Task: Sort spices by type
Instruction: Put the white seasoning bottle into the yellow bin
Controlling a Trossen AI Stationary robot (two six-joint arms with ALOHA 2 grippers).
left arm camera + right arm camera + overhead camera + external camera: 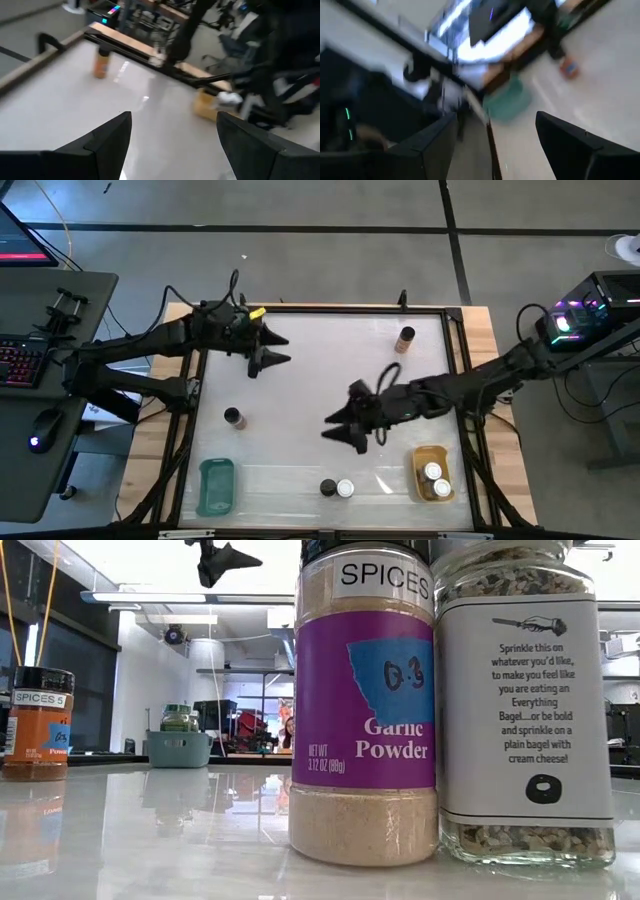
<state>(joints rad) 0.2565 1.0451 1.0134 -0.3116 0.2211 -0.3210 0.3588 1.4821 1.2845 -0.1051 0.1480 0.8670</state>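
Left gripper [283, 350] raised over worktop [320, 380] far-left part, fingers spread wide, empty. Right gripper [338, 430] above centre, fingers parted, empty. Spice jars: two in orange tray [422, 458], others scattered on worktop.

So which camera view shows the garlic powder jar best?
The low view: the garlic powder jar fills the frame and its label is readable. The high view shows only its dark lid. I cannot find it in either wrist view.
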